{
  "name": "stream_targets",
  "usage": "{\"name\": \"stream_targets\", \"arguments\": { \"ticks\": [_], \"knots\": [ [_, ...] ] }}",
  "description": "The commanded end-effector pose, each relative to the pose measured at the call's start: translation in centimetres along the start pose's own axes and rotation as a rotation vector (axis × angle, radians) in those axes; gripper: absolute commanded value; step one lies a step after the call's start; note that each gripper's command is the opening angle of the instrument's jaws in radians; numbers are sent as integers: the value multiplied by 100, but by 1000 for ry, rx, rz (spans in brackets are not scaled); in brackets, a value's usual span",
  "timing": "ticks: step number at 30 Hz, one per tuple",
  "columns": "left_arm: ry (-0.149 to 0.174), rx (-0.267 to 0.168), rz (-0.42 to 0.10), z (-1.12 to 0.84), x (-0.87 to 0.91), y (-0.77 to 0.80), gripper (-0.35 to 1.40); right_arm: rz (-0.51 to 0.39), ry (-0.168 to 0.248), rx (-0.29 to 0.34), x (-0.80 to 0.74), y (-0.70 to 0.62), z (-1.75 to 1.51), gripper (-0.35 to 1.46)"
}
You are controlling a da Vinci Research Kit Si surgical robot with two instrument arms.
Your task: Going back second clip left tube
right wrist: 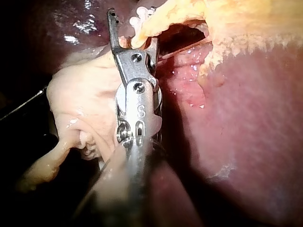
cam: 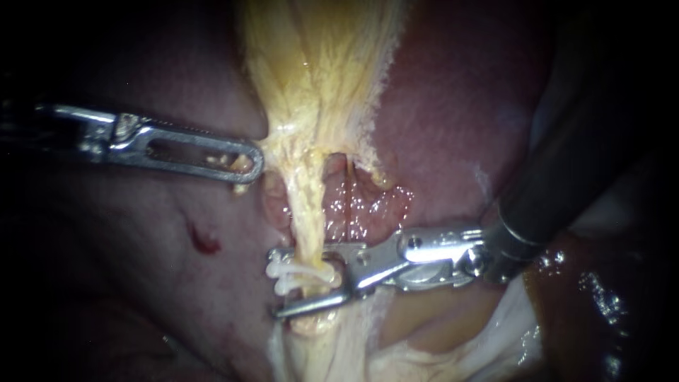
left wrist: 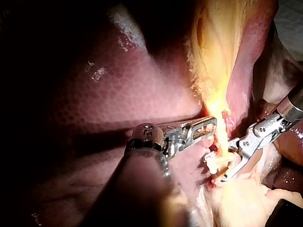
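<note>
A: What surrounds the site?
B: Liver (cam: pixel 460 106) on both sides, dull pink, with a small red spot (cam: pixel 204 240) on its left part.
A: And in the middle?
B: Yellow fatty tissue (cam: pixel 318 64) narrows downward. Below it is a wet pink patch (cam: pixel 364 209), then pale tissue (cam: pixel 424 350) lowest, with a dark glistening mass (cam: pixel 594 297) at lower right.

Bare liver (cam: pixel 453 106) right of tube (cam: pixel 305 212) free; left instrument (cam: pixel 244 164), right instrument (cam: pixel 305 281), clip (cam: pixel 283 272) crowd tube.
</note>
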Motion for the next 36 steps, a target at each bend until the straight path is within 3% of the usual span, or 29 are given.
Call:
{"name": "stream_targets", "arguments": {
  "ticks": [1, 12, 25, 30, 36],
  "knots": [
    [0, 0, 0, 0, 0, 0, -35, -12, -2, -4, 1, 1, -3, 50],
    [0, 0, 0, 0, 1, 0, -35, -78, -7, -19, 14, -4, -56, 50],
    [0, 0, 1, 0, 1, 1, -35, -161, -21, -57, 64, -19, -160, 50],
    [0, 0, 0, 1, 1, 1, -35, -171, -24, -63, 76, -16, -181, 50],
    [-1, -1, 0, 2, 0, 0, -35, -175, -27, -61, 78, -16, -186, 50]
  ]
}}
